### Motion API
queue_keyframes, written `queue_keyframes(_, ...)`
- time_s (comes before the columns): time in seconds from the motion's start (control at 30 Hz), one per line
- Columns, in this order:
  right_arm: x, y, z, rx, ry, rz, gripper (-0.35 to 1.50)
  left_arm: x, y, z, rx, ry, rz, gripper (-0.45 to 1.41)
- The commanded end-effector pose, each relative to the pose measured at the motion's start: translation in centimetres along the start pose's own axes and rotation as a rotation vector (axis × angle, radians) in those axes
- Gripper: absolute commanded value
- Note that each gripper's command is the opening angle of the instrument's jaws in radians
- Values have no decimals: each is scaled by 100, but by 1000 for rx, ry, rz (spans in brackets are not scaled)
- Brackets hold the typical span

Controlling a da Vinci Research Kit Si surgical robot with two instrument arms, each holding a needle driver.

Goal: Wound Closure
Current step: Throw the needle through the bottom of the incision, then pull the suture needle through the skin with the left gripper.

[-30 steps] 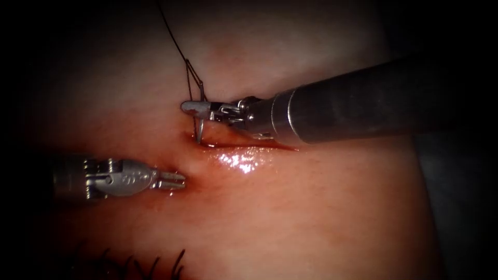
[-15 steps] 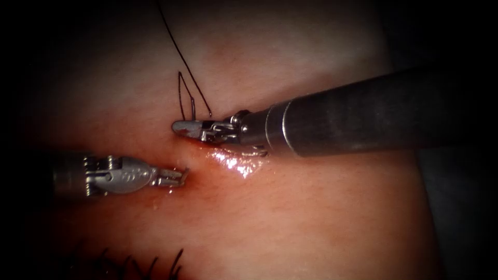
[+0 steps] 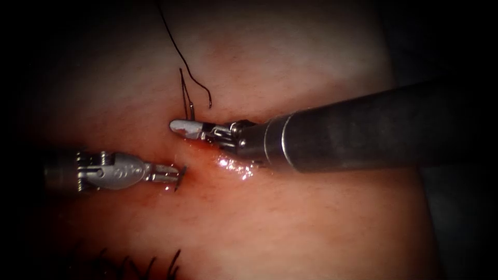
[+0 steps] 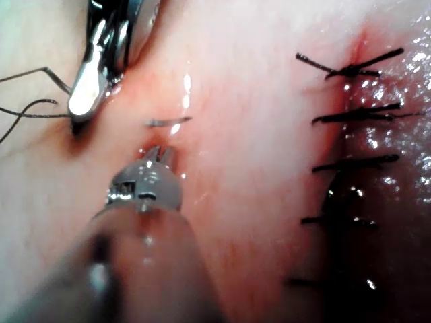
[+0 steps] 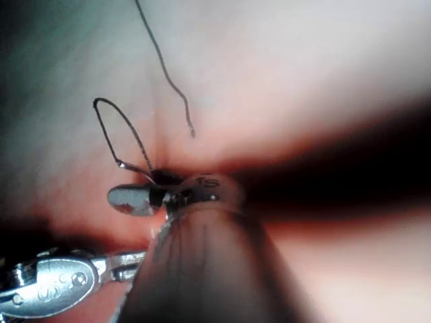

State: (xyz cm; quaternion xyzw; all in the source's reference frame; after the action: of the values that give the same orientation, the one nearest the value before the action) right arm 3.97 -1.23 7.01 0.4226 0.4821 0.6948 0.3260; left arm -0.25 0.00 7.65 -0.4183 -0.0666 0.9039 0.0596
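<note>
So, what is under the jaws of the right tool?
The right tool holds the needle, whose back end rises above the jaws, trailing thread. Beneath lie tissue and red fluid; the needle's tip pokes out by the left tool's jaws.

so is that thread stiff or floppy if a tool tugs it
Probably floppy: the thread lies in loose loops and kinks above the right tool. It looks thin and light, so it would likely follow a pull easily. It may slip, since red fluid wets the tissue nearby.

Surgical practice bench: stitched tissue [image 4: 256, 168] under two needle-driver tools.
</note>
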Motion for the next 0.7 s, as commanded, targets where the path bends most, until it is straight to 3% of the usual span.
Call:
queue_keyframes(0.03, 8, 10, 1, -11, 21, -56, 73, 0, -3, 5, 6, 17, 19, -8)
queue_keyframes(0.33, 52, 26, -25, -69, 75, -192, 86, 2, -12, 1, -51, 192, 147, 7)
queue_keyframes(0.47, 66, 31, -33, -87, 79, -236, 98, 1, -16, 5, -69, 227, 162, 27)
queue_keyframes(0.7, 76, 32, -41, -148, 39, -421, 110, 3, -21, 14, -97, 272, 190, 44)
